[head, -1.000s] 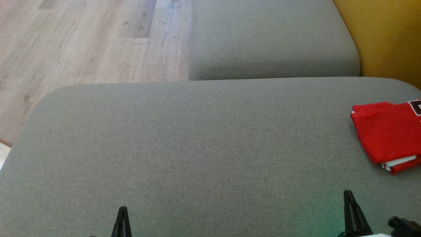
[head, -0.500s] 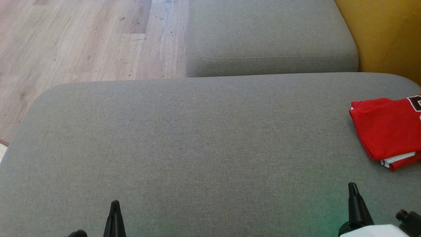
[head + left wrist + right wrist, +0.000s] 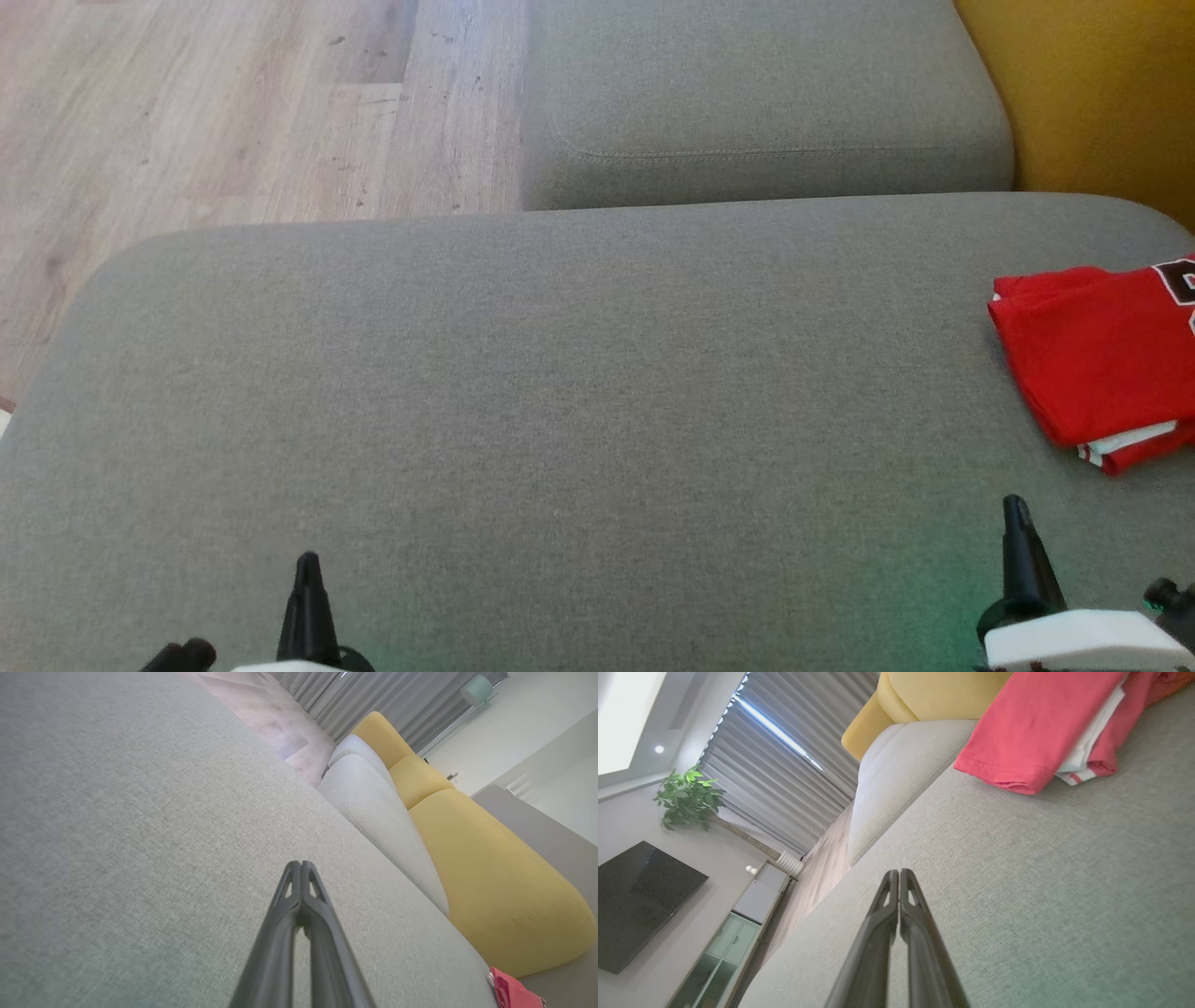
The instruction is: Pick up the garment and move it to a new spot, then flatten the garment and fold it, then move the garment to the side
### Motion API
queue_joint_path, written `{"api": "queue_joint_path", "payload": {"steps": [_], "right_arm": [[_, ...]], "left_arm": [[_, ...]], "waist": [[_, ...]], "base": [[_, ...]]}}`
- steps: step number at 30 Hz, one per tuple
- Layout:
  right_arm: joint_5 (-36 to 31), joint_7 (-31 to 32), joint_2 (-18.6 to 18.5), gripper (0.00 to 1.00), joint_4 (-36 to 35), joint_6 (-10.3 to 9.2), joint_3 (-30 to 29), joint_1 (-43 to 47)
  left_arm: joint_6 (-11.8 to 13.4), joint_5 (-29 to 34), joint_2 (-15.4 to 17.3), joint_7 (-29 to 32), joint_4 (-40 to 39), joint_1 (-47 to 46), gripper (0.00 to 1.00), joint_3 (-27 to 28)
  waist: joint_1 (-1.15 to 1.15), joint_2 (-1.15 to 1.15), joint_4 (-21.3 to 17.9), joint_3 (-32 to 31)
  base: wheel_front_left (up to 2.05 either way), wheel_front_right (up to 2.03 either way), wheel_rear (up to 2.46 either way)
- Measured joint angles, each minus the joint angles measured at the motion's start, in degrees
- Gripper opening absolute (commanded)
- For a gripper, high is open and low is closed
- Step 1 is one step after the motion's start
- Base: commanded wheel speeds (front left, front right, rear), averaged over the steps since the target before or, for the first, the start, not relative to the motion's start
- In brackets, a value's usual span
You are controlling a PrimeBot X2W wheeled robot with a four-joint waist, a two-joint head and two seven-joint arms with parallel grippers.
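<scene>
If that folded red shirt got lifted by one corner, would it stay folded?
Probably not: the red shirt is soft, layered cloth, so it would likely droop and unfold. Pushed, it may bunch on the textured grey cushion.

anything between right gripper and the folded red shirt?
Nothing. Only bare grey seat cushion lies between the shut right gripper and the folded red shirt, which are apart. Both the head view and the right wrist view show this.
</scene>
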Motion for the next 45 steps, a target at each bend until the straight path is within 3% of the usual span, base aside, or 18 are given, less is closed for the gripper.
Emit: {"api": "queue_joint_path", "payload": {"steps": [45], "right_arm": [[29.7,7.45,0.01,0.0,2.07,0.0,-3.99,-8.05]], "left_arm": [[-5.19,-30.4,0.0,7.53,2.76,-8.21,0.0,7.24]], "waist": [[-0.01,0.0,-1.82,2.99]], "base": [[0.0,0.0,0.0]]}}
